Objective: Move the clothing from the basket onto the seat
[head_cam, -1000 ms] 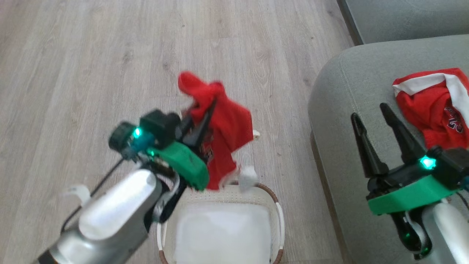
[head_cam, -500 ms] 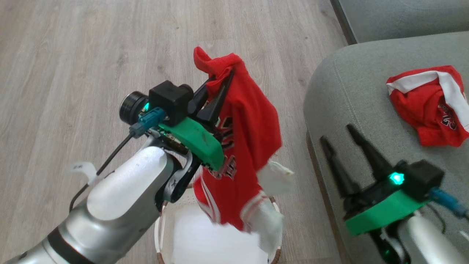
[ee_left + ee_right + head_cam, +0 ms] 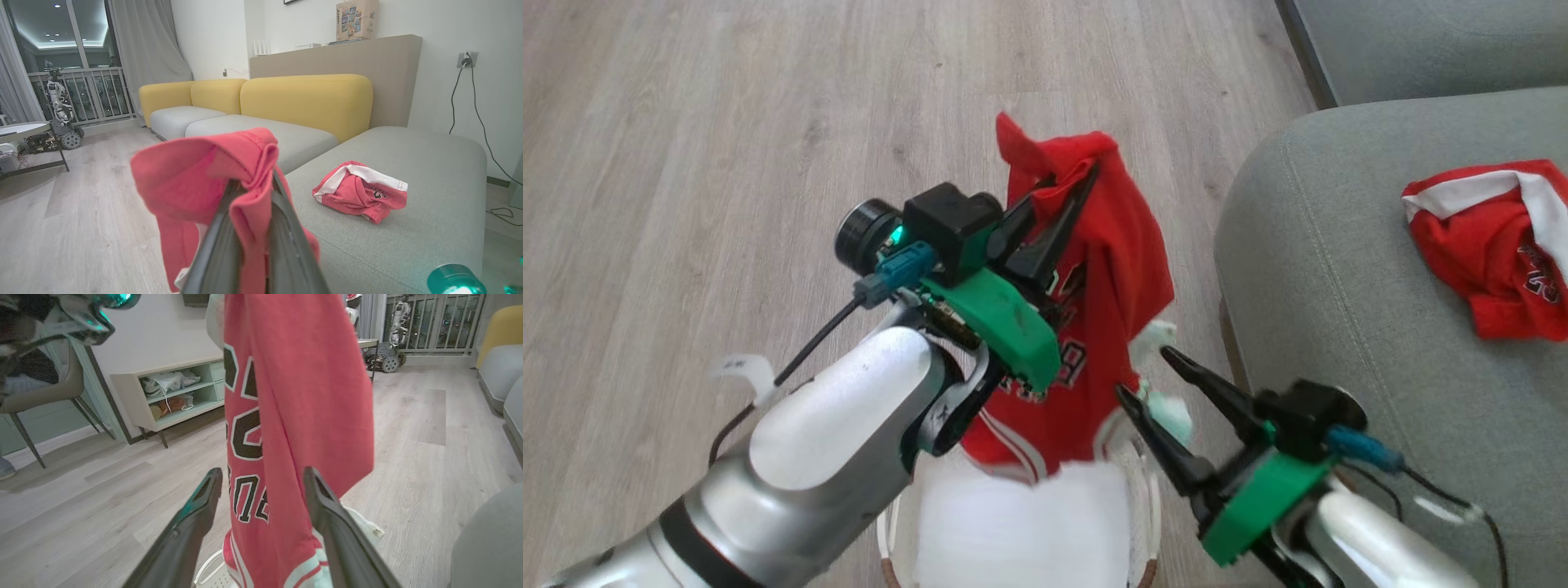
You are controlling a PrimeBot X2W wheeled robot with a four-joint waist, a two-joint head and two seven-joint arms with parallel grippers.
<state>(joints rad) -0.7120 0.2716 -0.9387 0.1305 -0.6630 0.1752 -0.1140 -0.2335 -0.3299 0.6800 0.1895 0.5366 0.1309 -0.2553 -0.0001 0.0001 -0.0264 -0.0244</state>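
My left gripper [image 3: 1066, 175] is shut on the top of a red garment with black-and-white lettering [image 3: 1107, 294], which hangs down over the cream basket [image 3: 1147, 523]. The left wrist view shows the red cloth [image 3: 212, 171] pinched between my fingers. My right gripper [image 3: 1143, 371] stands open beside the garment's lower edge; in the right wrist view the lettered cloth [image 3: 294, 416] hangs just beyond its spread fingers [image 3: 192, 522]. The other red garment with a white stripe [image 3: 1490, 241] lies on the grey-green seat [image 3: 1339, 286].
Pale wood floor [image 3: 727, 163] spreads to the left and beyond the basket. A yellow-backed sofa [image 3: 306, 98] continues past the seat. A low shelf unit [image 3: 171, 396] and a chair [image 3: 49, 396] stand across the room.
My left gripper has moved the lettered garment a little up and toward the seat. My right gripper has swung left off the seat to the garment's lower edge.
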